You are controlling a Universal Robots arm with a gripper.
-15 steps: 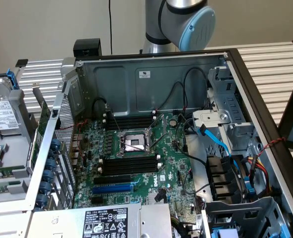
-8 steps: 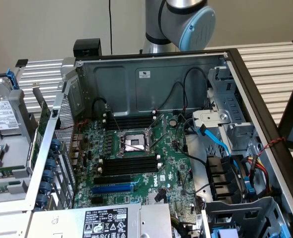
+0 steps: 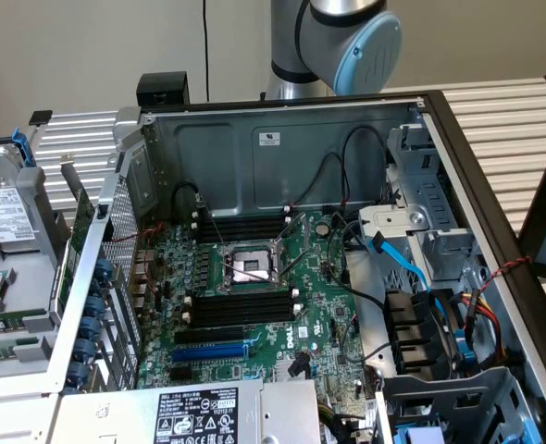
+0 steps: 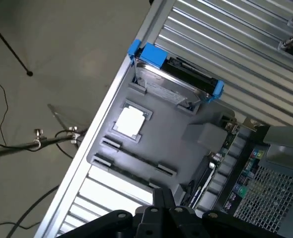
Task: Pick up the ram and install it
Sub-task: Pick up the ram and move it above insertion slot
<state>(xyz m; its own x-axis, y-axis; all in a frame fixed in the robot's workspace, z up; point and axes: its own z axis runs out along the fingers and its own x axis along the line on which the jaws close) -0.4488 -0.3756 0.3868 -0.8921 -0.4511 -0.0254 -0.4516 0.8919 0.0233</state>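
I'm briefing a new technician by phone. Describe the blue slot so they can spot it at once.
Start at the open computer case, which lies with its green motherboard facing up. In the exterior view, moving toward the camera from the central CPU socket, you pass the black memory slots and then reach the blue slot. It is the only blue slot; its neighbours are black.

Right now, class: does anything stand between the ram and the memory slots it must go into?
Yes. The ram stands outside the case, at the exterior view's left. The side wall rises between it and the black slots on the board. Nothing visible lies across those slots.
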